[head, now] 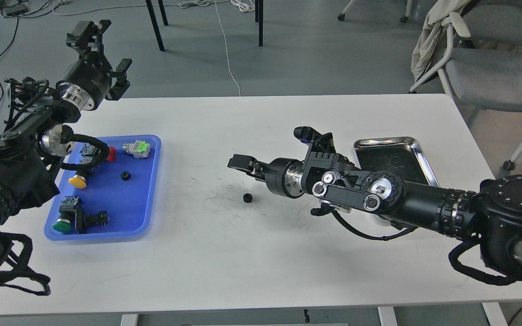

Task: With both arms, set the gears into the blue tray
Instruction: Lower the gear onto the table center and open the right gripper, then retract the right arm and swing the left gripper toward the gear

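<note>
A: Gears logged? One gear (125,175) is seen in the blue tray (148,190), another (246,197) on the desk (261,253).
B: Left pincer (102,54) is spread wide, empty; right pincer (239,163) cannot be told

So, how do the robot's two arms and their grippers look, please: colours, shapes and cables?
Both arms are black and jointed, built of round segments with silver metal rings at the wrists. The right arm shows round silver caps and small screws on its joints, and a black cable loops beneath it. The left arm carries black cables too. The left gripper and the right gripper are black, with blocky claw fingers.
</note>
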Controlling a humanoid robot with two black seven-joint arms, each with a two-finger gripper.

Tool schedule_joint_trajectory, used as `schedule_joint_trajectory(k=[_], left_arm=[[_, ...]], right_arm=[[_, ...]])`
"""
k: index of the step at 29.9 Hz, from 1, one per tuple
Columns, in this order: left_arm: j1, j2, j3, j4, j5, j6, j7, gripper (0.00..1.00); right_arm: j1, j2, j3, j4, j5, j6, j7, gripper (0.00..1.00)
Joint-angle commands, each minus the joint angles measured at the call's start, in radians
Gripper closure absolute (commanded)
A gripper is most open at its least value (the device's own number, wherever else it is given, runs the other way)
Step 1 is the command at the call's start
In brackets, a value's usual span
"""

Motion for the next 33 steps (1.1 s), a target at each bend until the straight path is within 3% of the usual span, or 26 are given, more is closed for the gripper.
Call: schedule_joint_trajectory(k=[1,6,14,17,19,23,24,28,30,33], left_arm=[[0.0,-0.001,0.005,-0.005,0.009,0.01,0.003,0.03],[-0.006,0.011,0.008,-0.008,0.015,0.004,0.003,0.03],[-0.038,0.065,0.108,-0.014,0.176,-0.012,0.002,0.02],[-0.055,0.117,0.145,-0.066,0.268,-0.016,0.0,0.02],[-0.06,0.127,0.145,-0.077,0.28,-0.015,0.0,0.02],[-0.072,0.235,0.145,-0.284,0.455,0.007,0.008,0.02],[-0.072,0.301,0.145,-0.436,0.546,0.026,0.011,0.02],[-0.052,0.453,0.148,-0.829,0.748,0.128,0.043,0.02],[-0.027,0.507,0.164,-1.016,0.864,0.19,0.068,0.02],[0.023,0.553,0.203,-1.222,1.034,0.269,0.138,0.02]], right_arm=[[0.012,0.0,0.142,-0.06,0.002,0.002,0.0,0.05],[0.003,0.0,0.339,-0.091,0.005,0.011,0.008,0.03],[-0.138,-0.002,0.795,-0.025,0.035,0.024,0.063,0.03],[-0.242,-0.095,0.977,0.032,0.121,0.083,0.064,0.03],[-0.258,-0.106,1.002,0.041,0.14,0.097,0.064,0.03],[-0.42,-0.222,1.169,0.083,0.397,0.228,0.064,0.03],[-0.461,-0.254,1.19,0.078,0.496,0.272,0.064,0.03],[-0.52,-0.311,1.203,0.067,0.641,0.32,0.071,0.03],[-0.535,-0.328,1.21,0.067,0.663,0.32,0.071,0.03],[-0.546,-0.342,1.219,0.052,0.666,0.321,0.071,0.02]])
